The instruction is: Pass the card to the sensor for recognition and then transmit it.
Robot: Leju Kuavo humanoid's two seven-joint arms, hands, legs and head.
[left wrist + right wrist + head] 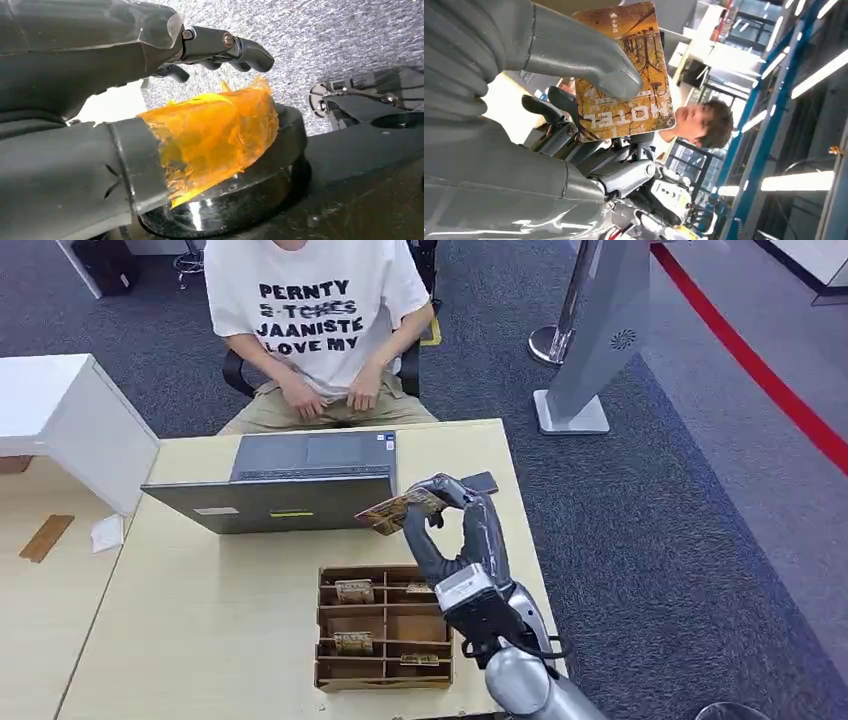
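A pale wooden surface stands on dark grey carpet, with a red stripe running across the floor at the far right. On the surface sits a grey laptop, lid tilted back towards the robot. Nearer the robot lies a brown divided tray with several cards standing in its compartments. A dark flat device lies on the surface just beyond the raised hand, near the right edge. A white box stands at the left end, and a small wooden strip lies on the adjoining surface to the left. Across the surface a person in a white printed shirt sits on a chair, hands in lap. Beyond, to the right, a grey stand rises from a flat base on the carpet.

The right hand is raised above the surface between the laptop and the tray, thumb and fingers pinching the card; the right wrist view shows the card to be brown and yellow with the word HOTEL, the thumb pressed on its face.

The left hand hangs over the carpet, fingers open and holding nothing; orange tape wraps its thumb
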